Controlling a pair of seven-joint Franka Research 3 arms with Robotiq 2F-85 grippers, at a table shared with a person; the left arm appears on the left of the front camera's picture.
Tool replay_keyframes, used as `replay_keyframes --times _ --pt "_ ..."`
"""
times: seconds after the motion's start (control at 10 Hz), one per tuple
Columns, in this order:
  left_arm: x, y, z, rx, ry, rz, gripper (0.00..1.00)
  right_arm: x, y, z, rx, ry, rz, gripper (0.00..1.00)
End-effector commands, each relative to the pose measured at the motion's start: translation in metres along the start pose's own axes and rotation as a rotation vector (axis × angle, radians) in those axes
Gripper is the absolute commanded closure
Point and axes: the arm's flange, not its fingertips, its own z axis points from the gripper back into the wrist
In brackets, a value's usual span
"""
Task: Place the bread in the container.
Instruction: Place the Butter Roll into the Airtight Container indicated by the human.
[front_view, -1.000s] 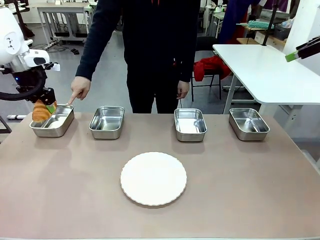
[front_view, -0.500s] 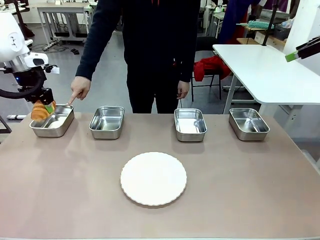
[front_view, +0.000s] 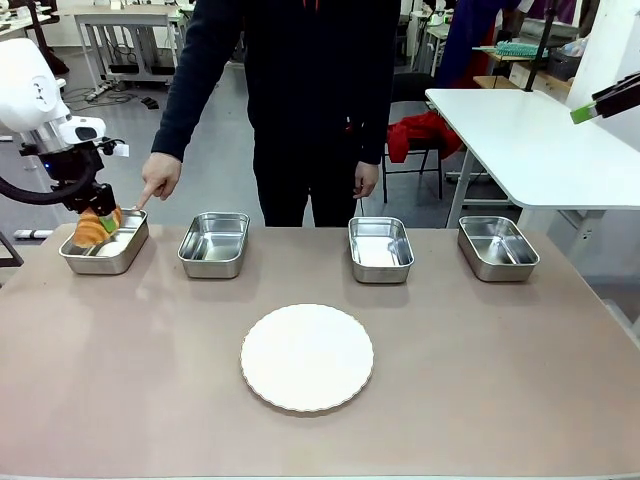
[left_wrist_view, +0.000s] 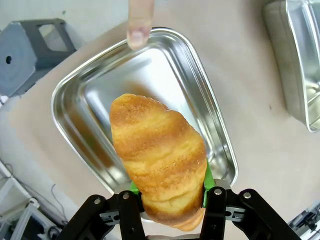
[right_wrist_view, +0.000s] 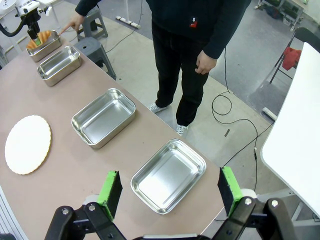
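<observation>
The bread (left_wrist_view: 157, 155), a golden-brown croissant, hangs end-down between the green pads of my left gripper (left_wrist_view: 170, 192), which is shut on it. Directly beneath lies the far-left container (left_wrist_view: 150, 70), a shallow steel pan. In the front view the left gripper (front_view: 100, 220) holds the bread (front_view: 90, 230) over that container (front_view: 118, 252), low at its rim. A person's finger (left_wrist_view: 139, 25) points at the pan's far edge. My right gripper (right_wrist_view: 170, 192) stands open high above the table's right end, nothing between its fingers.
Three more steel pans (front_view: 214, 244) (front_view: 380, 249) (front_view: 497, 248) line the far side. A round white plate (front_view: 307, 357) lies mid-table. The person (front_view: 310, 110) stands behind the table, one hand (front_view: 158, 178) by the left pan. A white side table (front_view: 530, 140) is at right.
My left gripper has shifted slightly right and down with the bread, from the pan's left edge to over it. The person's pointing hand has stayed put.
</observation>
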Motion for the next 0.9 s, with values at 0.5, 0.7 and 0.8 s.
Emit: replay_keyframes --times 0.5,0.7,0.8 --pt "0.008 0.0109 -0.0055 -0.066 -0.06 -0.037 0.0 0.0007 0.0011 -0.0002 0.0 -0.005 -0.001 0.0" --pt "0.0084 0.0107 -0.0049 -0.065 -0.062 -0.037 0.0 0.0007 0.0011 -0.0002 0.0 -0.005 -0.001 0.0" --pt "0.0084 0.0091 -0.0042 -0.066 -0.064 -0.046 0.0 0.0007 0.0011 -0.0002 0.0 -0.005 -0.001 0.0"
